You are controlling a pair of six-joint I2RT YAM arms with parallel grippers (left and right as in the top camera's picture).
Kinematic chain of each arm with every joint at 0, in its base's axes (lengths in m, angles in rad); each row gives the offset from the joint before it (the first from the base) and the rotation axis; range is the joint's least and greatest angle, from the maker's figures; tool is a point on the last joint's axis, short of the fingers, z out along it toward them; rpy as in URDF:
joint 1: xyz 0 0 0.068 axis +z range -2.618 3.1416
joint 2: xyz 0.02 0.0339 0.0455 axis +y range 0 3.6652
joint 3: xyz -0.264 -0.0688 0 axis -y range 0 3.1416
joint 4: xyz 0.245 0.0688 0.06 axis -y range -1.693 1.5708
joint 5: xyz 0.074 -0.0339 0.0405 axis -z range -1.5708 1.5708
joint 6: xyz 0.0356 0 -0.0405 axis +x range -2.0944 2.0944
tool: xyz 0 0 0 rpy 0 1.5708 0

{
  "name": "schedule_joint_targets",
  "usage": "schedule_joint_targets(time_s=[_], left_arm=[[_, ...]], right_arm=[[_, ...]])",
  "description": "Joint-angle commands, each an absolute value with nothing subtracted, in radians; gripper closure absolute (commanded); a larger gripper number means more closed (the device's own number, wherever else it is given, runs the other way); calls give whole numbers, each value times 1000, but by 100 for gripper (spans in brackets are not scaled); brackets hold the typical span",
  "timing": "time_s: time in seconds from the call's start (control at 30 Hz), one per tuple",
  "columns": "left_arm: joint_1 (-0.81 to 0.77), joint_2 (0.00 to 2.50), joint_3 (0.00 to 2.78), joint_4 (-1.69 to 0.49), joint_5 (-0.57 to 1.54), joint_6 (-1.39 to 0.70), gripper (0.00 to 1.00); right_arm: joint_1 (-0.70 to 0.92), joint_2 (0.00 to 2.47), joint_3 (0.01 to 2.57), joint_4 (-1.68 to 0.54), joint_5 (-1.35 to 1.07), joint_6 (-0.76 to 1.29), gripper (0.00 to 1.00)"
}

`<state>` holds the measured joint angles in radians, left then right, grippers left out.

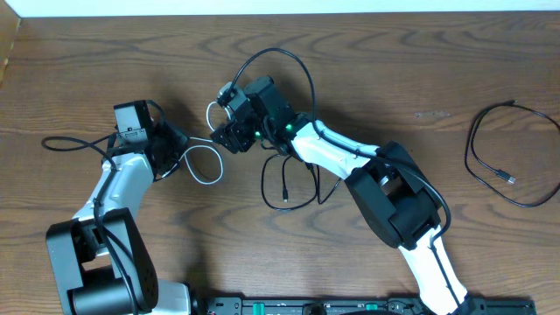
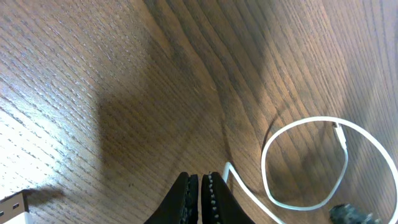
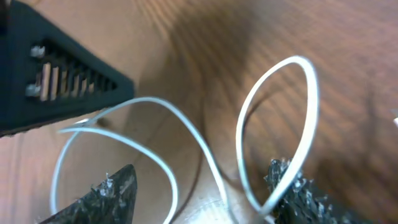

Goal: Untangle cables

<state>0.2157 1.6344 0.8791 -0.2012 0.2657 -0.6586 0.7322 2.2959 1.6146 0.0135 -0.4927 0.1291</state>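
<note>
A: Entry, left arm. Pose?

B: It reaches up the brown wood-grain table from the near left corner, forearm angled right, wrist pitched down. The left gripper sits low over the wood with its two black ridged fingers pressed together.

A: Is it holding anything?

B: The thin white flexible cord bends just beside the fingertips. I cannot tell whether it is nipped between them. A white flat plug end lies on the wood at the lower left of that wrist view.

A: Right arm?

B: It stretches from the near right base diagonally toward table centre, with its wrist close to the left one. The right gripper has its black textured fingers spread, and white cord loops hang above the wood between them. One strand touches the finger on the right of that view.

A: Where are the cords overall?

B: The white cord hangs in loops above the table between the two grippers. The thin black cord with a small plug lies in an open curve at the far right, well apart from both arms.
</note>
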Motion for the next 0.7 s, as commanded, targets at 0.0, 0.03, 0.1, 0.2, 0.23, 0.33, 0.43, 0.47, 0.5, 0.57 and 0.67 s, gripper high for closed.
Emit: schedule_joint_targets(time_s=[0.0,0.03,0.1,0.2,0.23,0.33,0.43,0.47,0.5,0.57,0.67], left_arm=[[219,1644,877,-199,276,-667,90],[219,1644,877,-199,276,-667,89],[219,1644,877,-199,276,-667,89],[219,1644,877,-199,276,-667,89],[219,1644,877,-199,276,-667,89],[219,1644,877,-199,276,-667,89],[219,1644,877,-200,277,-667,89],[219,1644,877,-200,277,-667,89],[219,1644,877,-200,277,-667,89],[219,1644,877,-200,277,-667,89],[219,1644,877,-200,277,-667,89]], right_arm=[[756,2297,1615,-10,-579,133,38],[759,2297,1615,-20,-587,133,39],[764,2297,1615,-39,-597,133,40],[770,2297,1615,-60,-606,133,43],[772,2297,1615,-65,-605,133,43],[776,2297,1615,-77,-605,100,44],[783,2297,1614,-83,-598,60,43],[785,2297,1614,-82,-584,57,43],[787,2297,1614,-82,-562,57,42],[792,2297,1614,-83,-520,57,42],[803,2304,1613,-79,-453,57,41]])
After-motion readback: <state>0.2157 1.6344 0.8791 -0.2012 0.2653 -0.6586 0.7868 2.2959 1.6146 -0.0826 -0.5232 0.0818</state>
